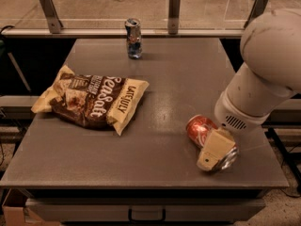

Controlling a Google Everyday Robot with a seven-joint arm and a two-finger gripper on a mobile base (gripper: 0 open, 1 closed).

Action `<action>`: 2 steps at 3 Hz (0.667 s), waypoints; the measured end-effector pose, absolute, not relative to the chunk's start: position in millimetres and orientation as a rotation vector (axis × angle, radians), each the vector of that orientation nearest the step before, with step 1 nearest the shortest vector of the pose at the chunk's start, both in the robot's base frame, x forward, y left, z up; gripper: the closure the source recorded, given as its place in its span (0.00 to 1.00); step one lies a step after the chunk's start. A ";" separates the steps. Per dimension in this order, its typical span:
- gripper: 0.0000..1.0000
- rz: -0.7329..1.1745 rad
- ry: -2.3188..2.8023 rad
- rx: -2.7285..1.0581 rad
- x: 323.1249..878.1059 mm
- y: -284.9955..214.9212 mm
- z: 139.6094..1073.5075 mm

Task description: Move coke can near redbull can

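Note:
The coke can [199,129], red with silver ends, lies on its side near the front right of the grey table [174,84]. My gripper [212,152] is right on top of its near half, with the tan finger covering the can's middle. The white arm comes in from the right. The redbull can [133,38], slim, blue and silver, stands upright at the far edge of the table, well away from the coke can.
A brown and cream chip bag [91,98] lies flat on the left half of the table. Metal posts [174,8] stand behind the far edge. The table's front edge is just below the coke can.

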State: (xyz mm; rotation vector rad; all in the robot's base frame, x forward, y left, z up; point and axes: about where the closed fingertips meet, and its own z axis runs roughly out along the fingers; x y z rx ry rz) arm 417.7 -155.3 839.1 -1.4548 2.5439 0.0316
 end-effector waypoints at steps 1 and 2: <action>0.41 0.051 2.563 -1.423 417.8 -155.1 833.6; 0.64 0.059 2.572 -1.394 422.6 -160.7 834.6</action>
